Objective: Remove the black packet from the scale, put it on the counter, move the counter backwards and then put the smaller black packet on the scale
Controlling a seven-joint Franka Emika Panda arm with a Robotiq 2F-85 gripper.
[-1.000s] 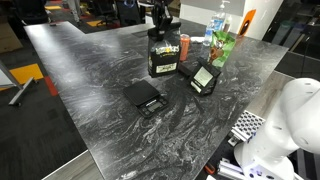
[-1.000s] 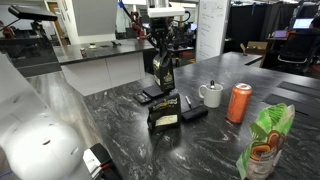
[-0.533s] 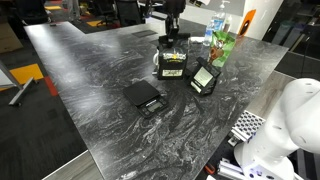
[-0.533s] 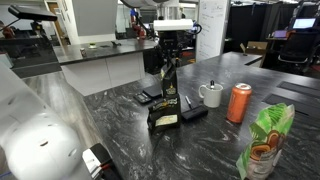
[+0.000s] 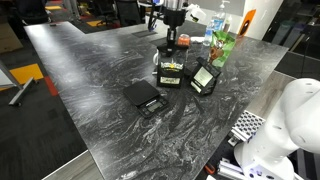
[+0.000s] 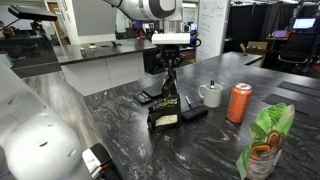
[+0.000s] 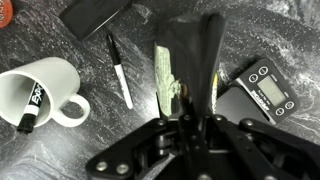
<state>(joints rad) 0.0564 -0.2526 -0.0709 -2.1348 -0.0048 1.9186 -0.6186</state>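
The black packet (image 5: 171, 72) with its yellow-gold label stands on the marble-patterned counter (image 5: 90, 70); it also shows in the other exterior view (image 6: 165, 108). My gripper (image 5: 171, 43) is straight above it and shut on its top edge. In the wrist view, the packet (image 7: 190, 45) runs up from between my fingers (image 7: 188, 108). The scale (image 5: 143, 96), a flat black slab, lies empty beside it, nearer the counter's front. The smaller black packet (image 5: 204, 77) with its pale label stands propped up on the other side and shows in the wrist view (image 7: 262, 85).
A white mug (image 7: 35, 92) holding a marker stands near the packet, and a loose black marker (image 7: 118, 70) lies on the counter. An orange can (image 6: 240, 102) and a green snack bag (image 6: 265, 140) stand close by. The counter's edge runs behind them.
My gripper has come down with the black packet. The packet now sits lower, between the scale and the smaller packet, and looks shorter, tilted or bent under my fingers.
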